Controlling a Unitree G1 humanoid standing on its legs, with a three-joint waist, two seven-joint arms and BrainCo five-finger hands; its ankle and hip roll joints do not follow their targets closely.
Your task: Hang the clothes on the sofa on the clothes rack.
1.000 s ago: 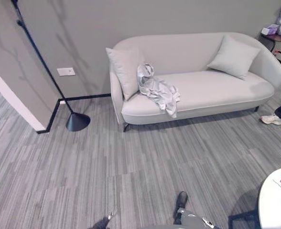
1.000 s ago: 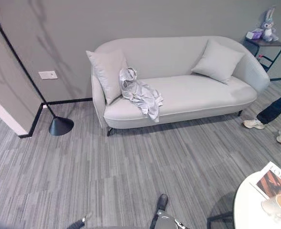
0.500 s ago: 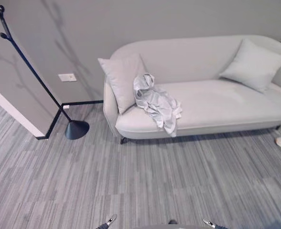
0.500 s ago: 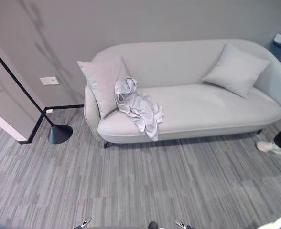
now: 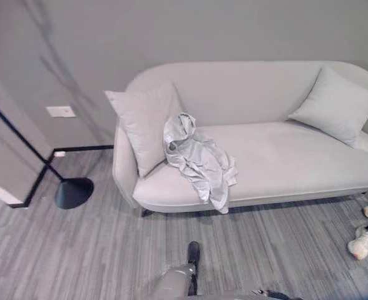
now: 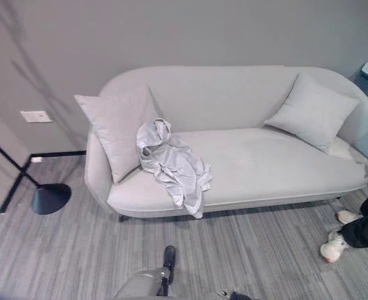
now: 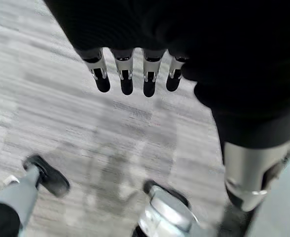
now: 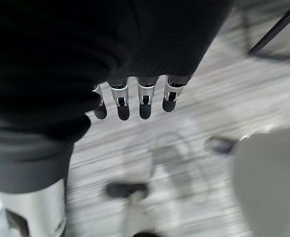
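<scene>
A crumpled silver-grey garment (image 5: pixel 198 161) is lying on the left part of the sofa (image 5: pixel 284 162), its upper end leaning against the cushion (image 5: pixel 144 125) propped at the sofa's left arm and its lower end spilling over the front edge of the seat toward the floor (image 5: pixel 77 250). A second cushion (image 5: pixel 337 105) is resting against the backrest at the sofa's right end, well apart from the garment. To the left of the sofa, the clothes rack (image 5: pixel 65 187) is showing as a thin black pole slanting down to a round black base on the striped grey floor, close to the wall and its white socket plate (image 5: pixel 61 111). A person's shoes (image 6: pixel 335 240) and dark trouser leg are standing by the sofa's right end. The left hand (image 7: pixel 130 74) is hanging above the floor with its fingers straight and relaxed, holding nothing. The right hand (image 8: pixel 135 101) is likewise hanging over the floor with fingers extended and empty, well away from the garment.
</scene>
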